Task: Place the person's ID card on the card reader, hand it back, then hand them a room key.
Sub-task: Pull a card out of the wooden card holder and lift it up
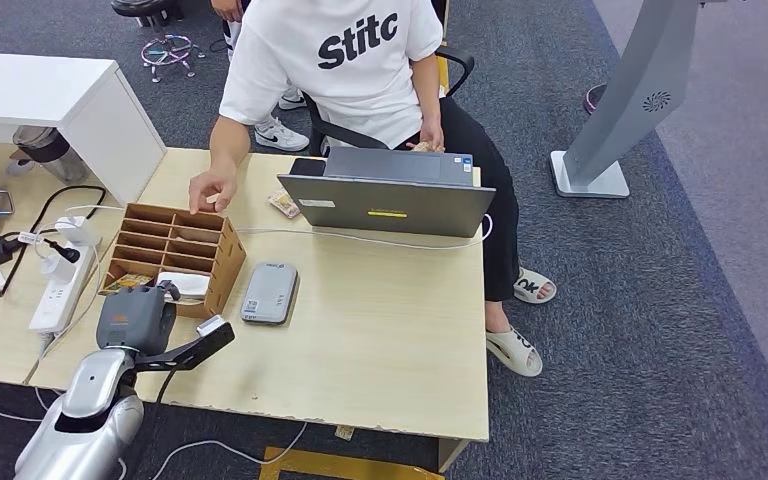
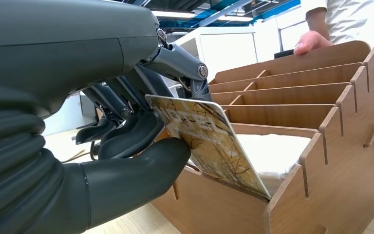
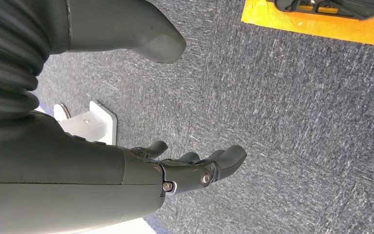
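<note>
**Inspector A:** Starting at lower left of the head view: the left hand sits at the near end of the wooden slotted organizer. State?

**Inspector B:** Grasping. In the left wrist view the thumb and fingers pinch a patterned room key card, its far edge still inside the organizer's nearest compartment, long axis slanting from the hand down into the slot.

**Inspector A:** Next right?

**Inspector B:** The grey card reader lies just beside the organizer. The person's hand rests on the organizer's far end, upper centre.

**Inspector A:** The right hand?

**Inspector B:** Released, fingers loosely extended, hanging over carpet. The left hand is plainly nearer; I judge the card must lift clear, then travel away toward the person.
</note>
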Action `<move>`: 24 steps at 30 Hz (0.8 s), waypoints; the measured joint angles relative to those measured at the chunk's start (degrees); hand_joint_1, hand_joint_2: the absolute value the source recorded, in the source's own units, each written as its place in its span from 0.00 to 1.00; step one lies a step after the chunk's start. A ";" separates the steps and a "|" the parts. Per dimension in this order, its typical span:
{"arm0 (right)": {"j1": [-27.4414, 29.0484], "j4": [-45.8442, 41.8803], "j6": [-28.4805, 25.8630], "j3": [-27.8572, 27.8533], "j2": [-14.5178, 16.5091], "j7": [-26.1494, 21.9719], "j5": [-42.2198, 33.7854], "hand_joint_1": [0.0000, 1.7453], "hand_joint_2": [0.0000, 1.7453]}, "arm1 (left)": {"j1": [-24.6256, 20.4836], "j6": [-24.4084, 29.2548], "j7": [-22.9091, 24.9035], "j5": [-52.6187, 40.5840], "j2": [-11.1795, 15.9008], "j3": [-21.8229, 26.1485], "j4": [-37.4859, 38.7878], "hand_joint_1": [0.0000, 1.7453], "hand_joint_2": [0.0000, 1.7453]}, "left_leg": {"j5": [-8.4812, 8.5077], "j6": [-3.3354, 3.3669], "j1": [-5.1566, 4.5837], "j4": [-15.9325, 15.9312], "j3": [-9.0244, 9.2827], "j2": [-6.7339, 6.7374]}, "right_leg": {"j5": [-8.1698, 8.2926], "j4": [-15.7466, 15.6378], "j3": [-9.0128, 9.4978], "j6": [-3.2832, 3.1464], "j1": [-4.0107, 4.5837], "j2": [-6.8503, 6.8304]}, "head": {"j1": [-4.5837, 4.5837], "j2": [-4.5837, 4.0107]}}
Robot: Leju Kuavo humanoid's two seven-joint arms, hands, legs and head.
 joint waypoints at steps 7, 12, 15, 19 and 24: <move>0.00 0.00 -0.02 0.00 -0.02 0.39 0.13 0.00 1.00 | 0.06 2.33 0.00 0.00 -0.02 0.03 0.00 1.00 1.00 | 0.00 0.00 0.00 0.00 -0.01 0.00 | 0.00 0.00 0.00 0.00 0.00 0.00 | 0.00 0.00; 0.00 0.00 -0.13 0.00 -0.04 0.35 0.25 0.00 1.00 | 0.16 4.12 -0.62 0.12 -0.19 0.47 0.00 1.00 1.00 | 0.00 0.00 0.00 0.00 -0.01 -0.01 | 0.00 0.00 0.00 0.00 0.00 0.00 | 0.01 0.00; 0.00 0.00 -0.34 0.00 -0.07 0.09 0.34 0.00 1.00 | 0.26 7.62 -2.19 1.32 -0.57 1.07 -0.21 1.00 1.00 | 0.00 0.00 0.00 0.00 -0.01 -0.01 | 0.00 0.00 0.00 0.00 0.00 0.00 | 0.01 0.00; -0.02 0.00 -1.08 0.00 -0.11 -0.50 0.66 0.00 1.00 | 0.39 15.07 -5.41 5.07 -1.67 2.13 -2.72 1.00 1.00 | 0.00 0.00 0.00 0.00 -0.01 -0.04 | 0.00 0.00 0.01 0.00 0.00 -0.03 | 0.01 0.00; -0.02 0.00 -2.23 0.00 -0.12 -1.37 0.80 0.00 1.00 | 0.42 20.95 -9.68 10.26 -3.16 3.68 -8.38 1.00 1.00 | 0.00 0.00 0.00 0.01 -0.01 -0.04 | 0.00 0.00 0.01 0.00 0.00 -0.02 | 0.01 0.00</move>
